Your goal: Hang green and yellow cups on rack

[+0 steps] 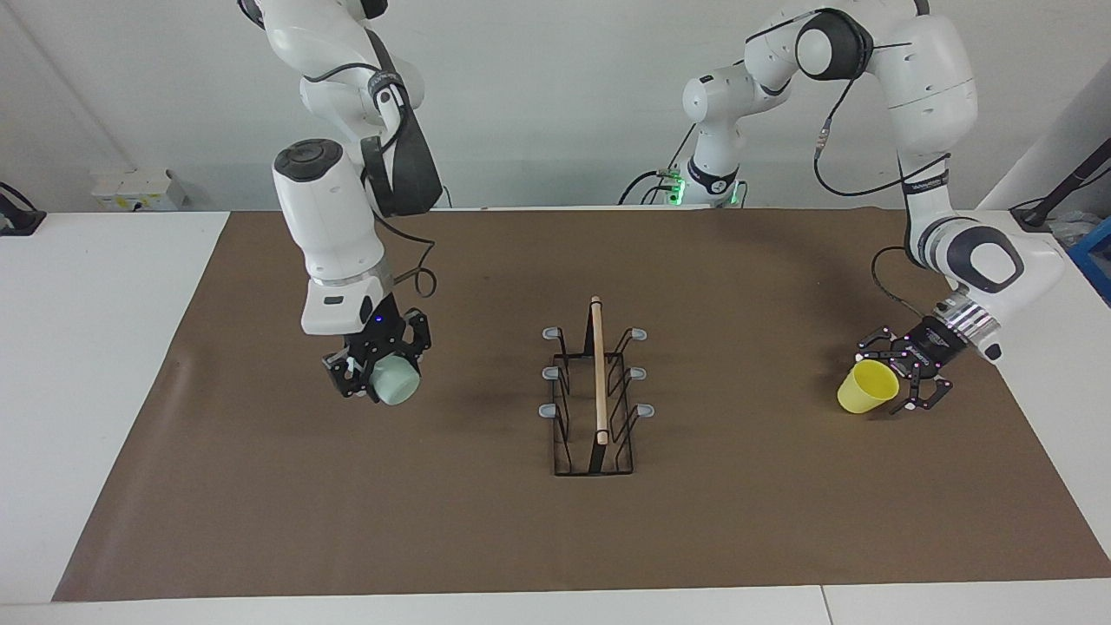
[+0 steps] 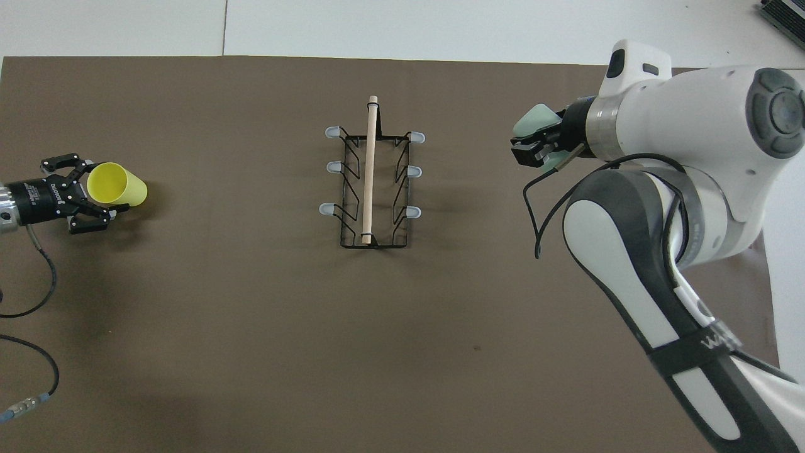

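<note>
The rack (image 1: 597,391) stands mid-table on the brown mat, its wooden rod on top and all six grey-tipped prongs bare; it also shows in the overhead view (image 2: 371,182). My right gripper (image 1: 373,378) (image 2: 534,150) is shut on the green cup (image 1: 397,382) (image 2: 534,121) and holds it tilted above the mat, toward the right arm's end of the table. The yellow cup (image 1: 864,388) (image 2: 122,185) stands upright on the mat toward the left arm's end. My left gripper (image 1: 887,382) (image 2: 100,189) is low beside the cup, fingers spread on either side of the rim.
The brown mat (image 1: 555,538) covers most of the white table. Cables trail from the left arm near the table edge (image 2: 38,296). White table margins lie at both ends.
</note>
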{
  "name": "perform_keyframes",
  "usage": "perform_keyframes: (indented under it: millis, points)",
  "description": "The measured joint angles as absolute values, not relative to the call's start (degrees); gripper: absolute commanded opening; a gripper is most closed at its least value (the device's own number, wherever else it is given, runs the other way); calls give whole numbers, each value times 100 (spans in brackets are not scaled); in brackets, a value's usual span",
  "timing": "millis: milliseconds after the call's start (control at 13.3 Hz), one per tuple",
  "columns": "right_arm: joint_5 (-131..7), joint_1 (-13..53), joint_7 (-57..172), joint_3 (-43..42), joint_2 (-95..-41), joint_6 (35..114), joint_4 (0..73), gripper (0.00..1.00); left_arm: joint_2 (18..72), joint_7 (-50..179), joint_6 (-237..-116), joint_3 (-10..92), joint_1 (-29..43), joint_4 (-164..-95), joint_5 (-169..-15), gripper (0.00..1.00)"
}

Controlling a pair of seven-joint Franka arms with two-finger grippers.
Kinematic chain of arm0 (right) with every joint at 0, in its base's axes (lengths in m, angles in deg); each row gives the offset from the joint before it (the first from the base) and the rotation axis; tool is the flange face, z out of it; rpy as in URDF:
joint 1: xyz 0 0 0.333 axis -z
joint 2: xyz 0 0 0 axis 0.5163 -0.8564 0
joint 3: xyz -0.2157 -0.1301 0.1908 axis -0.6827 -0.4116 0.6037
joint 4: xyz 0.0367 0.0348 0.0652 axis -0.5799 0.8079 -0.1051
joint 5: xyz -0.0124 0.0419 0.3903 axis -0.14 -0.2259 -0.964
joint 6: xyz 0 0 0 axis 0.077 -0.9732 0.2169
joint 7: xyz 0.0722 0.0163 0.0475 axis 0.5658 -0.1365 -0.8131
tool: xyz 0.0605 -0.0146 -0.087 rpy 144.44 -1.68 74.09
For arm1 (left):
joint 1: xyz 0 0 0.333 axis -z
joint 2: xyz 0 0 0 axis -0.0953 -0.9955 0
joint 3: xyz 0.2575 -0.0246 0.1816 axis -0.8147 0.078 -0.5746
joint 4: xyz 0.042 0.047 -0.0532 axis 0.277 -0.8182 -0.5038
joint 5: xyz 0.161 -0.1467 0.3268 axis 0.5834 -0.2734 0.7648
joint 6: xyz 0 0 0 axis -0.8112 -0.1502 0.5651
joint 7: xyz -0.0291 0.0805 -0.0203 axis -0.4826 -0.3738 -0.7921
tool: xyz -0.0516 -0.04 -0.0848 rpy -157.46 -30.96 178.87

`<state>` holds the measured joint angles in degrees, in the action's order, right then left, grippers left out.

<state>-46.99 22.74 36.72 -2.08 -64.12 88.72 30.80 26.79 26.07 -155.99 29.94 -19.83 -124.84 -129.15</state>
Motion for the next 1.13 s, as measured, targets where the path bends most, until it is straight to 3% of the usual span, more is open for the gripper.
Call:
perform_keyframes:
  millis: [451, 527, 602, 677, 903, 1128]
  points:
    - [-7869, 1487, 2859, -184, -5711, 10934, 4447, 0, 2720, 2610, -15713, 2996, -1841, -12548, -12915, 100]
    - [-8675, 1295, 2468, -181, -5663, 11253, 4608, 0, 2751, 2619, -15773, 2996, -1785, -12586, -12915, 90]
    - [-9552, 1126, 2000, -180, -5599, 11533, 4756, 0, 2801, 2626, -15852, 2999, -1710, -12640, -12916, 33]
    - [-10415, 978, 1499, -180, -5533, 11761, 4878, 0, 2853, 2629, -15951, 2998, -1632, -12703, -12916, 0]
    - [-13191, 664, -730, -176, -5334, 12153, 5210, 0, 3005, 2956, -16132, 2999, -1459, -12891, -12916, 0]
    - [-15929, 667, -3268, -182, -5291, 11595, 5448, 0, 3139, 3076, -16173, 2983, -1452, -12915, -12916, 0]
